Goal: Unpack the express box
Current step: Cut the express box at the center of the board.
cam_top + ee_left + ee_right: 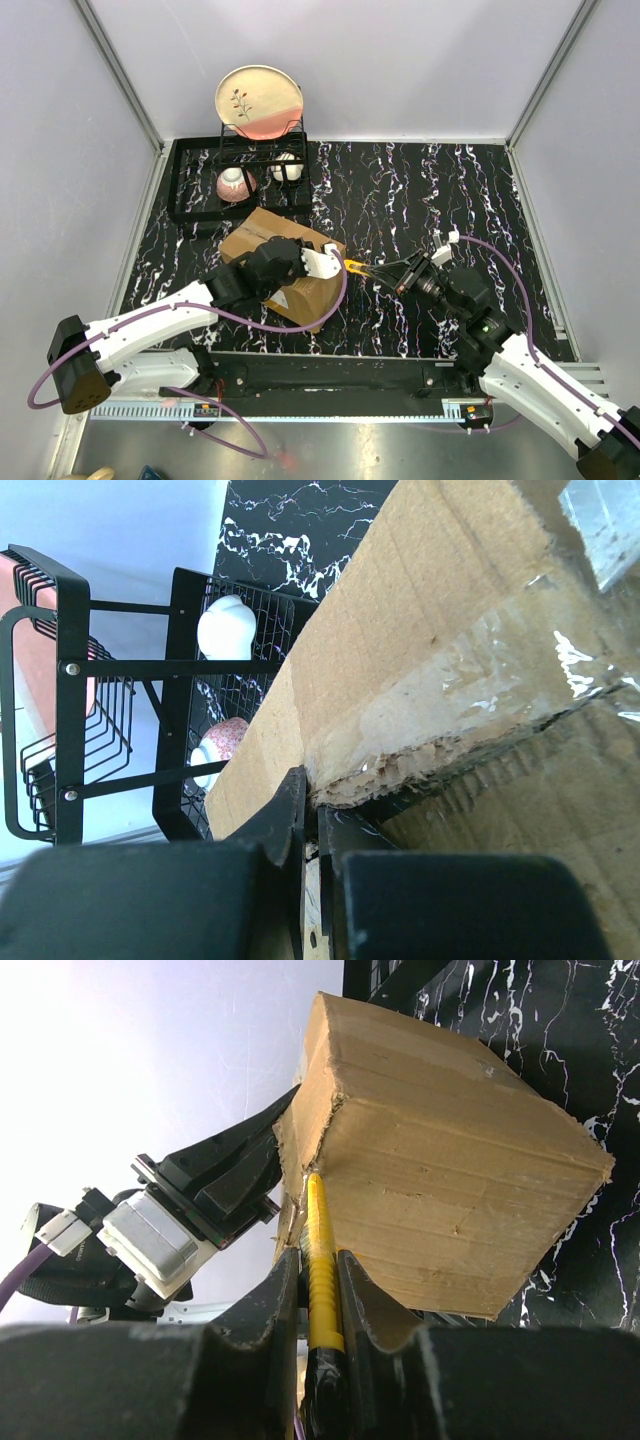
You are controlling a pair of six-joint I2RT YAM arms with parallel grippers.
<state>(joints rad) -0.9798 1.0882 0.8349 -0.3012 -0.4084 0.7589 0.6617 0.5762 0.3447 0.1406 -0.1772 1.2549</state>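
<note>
The box sits left of centre in the overhead view, on the bench, with its taped seam running across the upper right of the left wrist view. The yellow knife meets the box at a ragged corner, near the middle of the right wrist view.

We judge the main risk to be the blade skidding off that torn corner. The cardboard there is frayed and gives it little to bite on, and the left claw lies just beside the tip, so a slip could run straight into it. Pushed too deep, the knife might also score whatever is packed inside, which we cannot see. If the box swivels under the push, the cut would wander off the seam.

The left claw is pressed together, and we think a thin edge of the box is pinched between its tips. The right claw is clamped on the knife's handle, its jaws only a little apart; the knife could twist in that narrow hold.

Further out, a black rack stands at the upper left, and a plate is propped above it.
</note>
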